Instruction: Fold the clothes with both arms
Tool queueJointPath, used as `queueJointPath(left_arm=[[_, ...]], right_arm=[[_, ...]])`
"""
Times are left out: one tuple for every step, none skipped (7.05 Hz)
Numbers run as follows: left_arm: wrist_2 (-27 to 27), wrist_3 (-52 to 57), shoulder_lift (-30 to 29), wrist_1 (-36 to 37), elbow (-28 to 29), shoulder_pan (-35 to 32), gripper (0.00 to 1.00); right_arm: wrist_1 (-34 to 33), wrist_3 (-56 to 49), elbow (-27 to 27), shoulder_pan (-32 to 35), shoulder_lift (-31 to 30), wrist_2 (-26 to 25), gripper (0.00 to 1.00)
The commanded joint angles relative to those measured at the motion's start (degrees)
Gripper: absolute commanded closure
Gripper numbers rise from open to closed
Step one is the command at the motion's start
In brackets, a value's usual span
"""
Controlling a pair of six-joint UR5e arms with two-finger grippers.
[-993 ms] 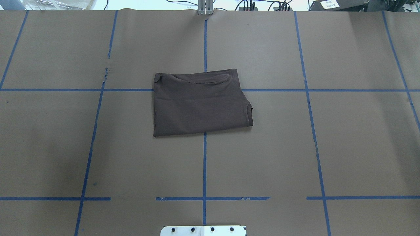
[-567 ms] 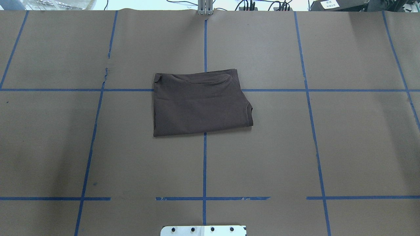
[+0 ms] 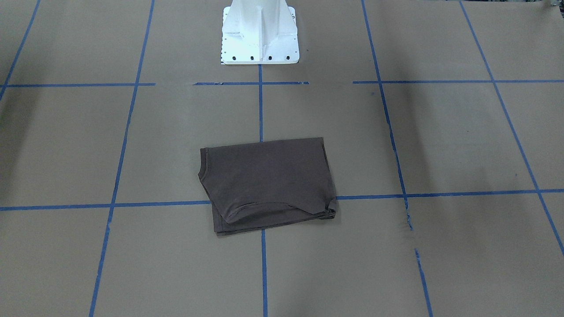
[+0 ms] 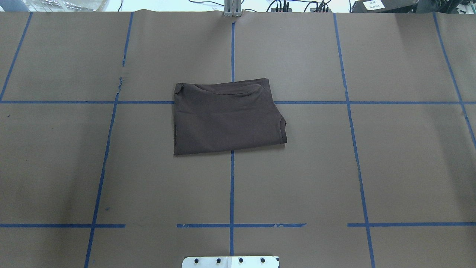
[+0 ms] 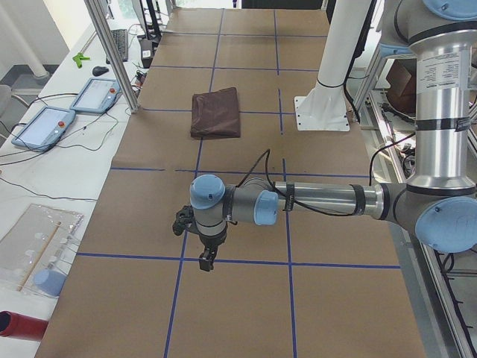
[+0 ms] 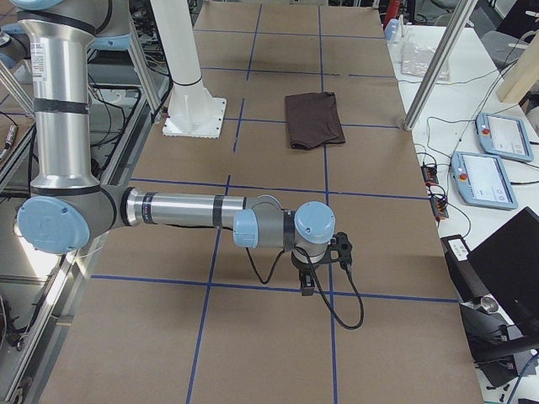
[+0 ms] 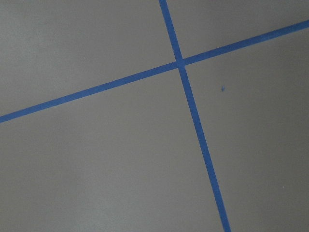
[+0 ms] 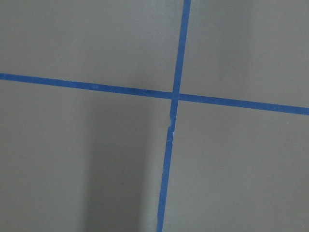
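Note:
The dark brown T-shirt (image 4: 227,117) lies folded into a compact rectangle at the table's middle; it also shows in the front-facing view (image 3: 266,185), the left view (image 5: 216,113) and the right view (image 6: 313,119). Neither arm touches it. My left gripper (image 5: 206,259) hangs over the table far to the left, seen only in the left view. My right gripper (image 6: 308,284) hangs far to the right, seen in the right view and at the top edge of the left view. I cannot tell whether either is open or shut. Both wrist views show only brown paper and blue tape.
The table is covered in brown paper with a blue tape grid (image 4: 232,186). The white pedestal base (image 3: 260,33) stands at the robot's edge. Tablets (image 5: 95,95) and cables lie on the side bench beyond the far edge, next to metal posts (image 5: 112,52).

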Motion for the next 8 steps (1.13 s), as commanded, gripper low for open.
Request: queueJointPath(left_arm=[[-1.90,0.12,-0.97,0.16,-0.45,-3.02,0.00],[-1.99,0.03,-1.32,0.34,-0.36,-3.13,0.00],[-1.90,-0.23,-1.59,0.08,-0.19,-3.22,0.00],[-1.99,-0.32,-1.42,-0.10,-0.27,-3.30,0.00],[-1.99,-0.41,-1.33,-0.27,-0.36,-3.31,0.00],[-1.99,-0.41,-1.41,-0.28,-0.45,-3.31,0.00],[-1.90,-0.58,-1.42,-0.28,-1.32,-3.31,0.00],[-1.81,-0.59,-1.33,-0.28,-1.94,-3.31,0.00]], right_arm=[[-0.42,-0.03,0.24,0.00,-0.03,1.44,0.00],[-0.51,-0.03,0.24,0.00,-0.03,1.44,0.00],[-0.59,-0.12,0.24,0.00,-0.11,0.92,0.00],[-1.12,-0.12,0.68,0.52,-0.20,0.65,0.00],[-5.38,-0.12,3.12,0.61,-0.20,0.21,0.00],[-9.69,-0.12,6.79,0.62,-0.38,-2.58,0.00],[-12.08,0.06,8.75,0.53,-0.47,-3.21,0.00],[-11.93,1.01,8.77,0.53,-0.21,-3.22,0.00]])
